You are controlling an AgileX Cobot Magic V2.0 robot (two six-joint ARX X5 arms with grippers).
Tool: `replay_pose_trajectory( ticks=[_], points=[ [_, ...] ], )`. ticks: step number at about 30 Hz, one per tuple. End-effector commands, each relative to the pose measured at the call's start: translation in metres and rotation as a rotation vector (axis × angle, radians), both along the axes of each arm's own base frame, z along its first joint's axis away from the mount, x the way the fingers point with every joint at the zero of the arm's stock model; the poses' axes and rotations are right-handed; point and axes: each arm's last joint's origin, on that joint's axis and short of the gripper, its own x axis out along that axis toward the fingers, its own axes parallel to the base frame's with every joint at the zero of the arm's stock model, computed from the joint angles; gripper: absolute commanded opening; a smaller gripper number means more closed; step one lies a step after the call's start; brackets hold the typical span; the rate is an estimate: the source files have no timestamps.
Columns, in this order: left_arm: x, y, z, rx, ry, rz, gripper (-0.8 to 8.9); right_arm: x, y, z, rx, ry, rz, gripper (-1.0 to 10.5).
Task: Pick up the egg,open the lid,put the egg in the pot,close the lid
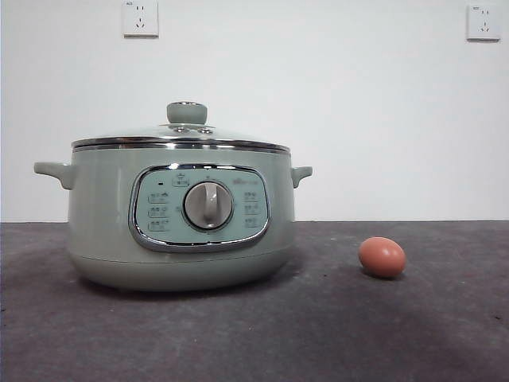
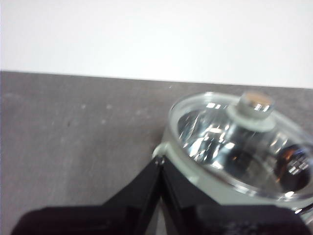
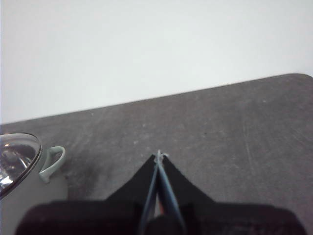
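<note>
Green pot (image 1: 103,231), lid (image 1: 181,139) on, brown egg (image 1: 382,257) beside

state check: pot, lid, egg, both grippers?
pot: upright on the table, covered
lid: on the pot, closed
egg: on its side on the table, beside the pot, untouched
left gripper: shut, empty, near the pot
right gripper: shut, empty

Grey table (image 1: 445,334) — pot (image 1: 103,231), egg (image 1: 382,257)
</note>
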Motion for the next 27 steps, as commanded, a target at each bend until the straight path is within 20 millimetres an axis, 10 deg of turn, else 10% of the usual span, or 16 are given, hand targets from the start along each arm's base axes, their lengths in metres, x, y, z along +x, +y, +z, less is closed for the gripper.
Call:
replay_pose_trajectory(
  ticks=[1,12,27],
  points=[
    [0.001,-0.001,0.021,0.001,0.009,-0.032,-0.06,0.001,0.001,0.024,-0.054,0.019,0.034,-0.1],
    [0.000,-0.007,0.089,0.051,0.132,-0.262,-0.06,0.002,0.008,0.101,-0.172,0.233,0.290,-0.1],
    [-0.007,-0.008,0.100,0.065,0.193,-0.327,0.01,0.006,0.009,0.114,-0.225,0.326,0.342,0.1]
  ],
)
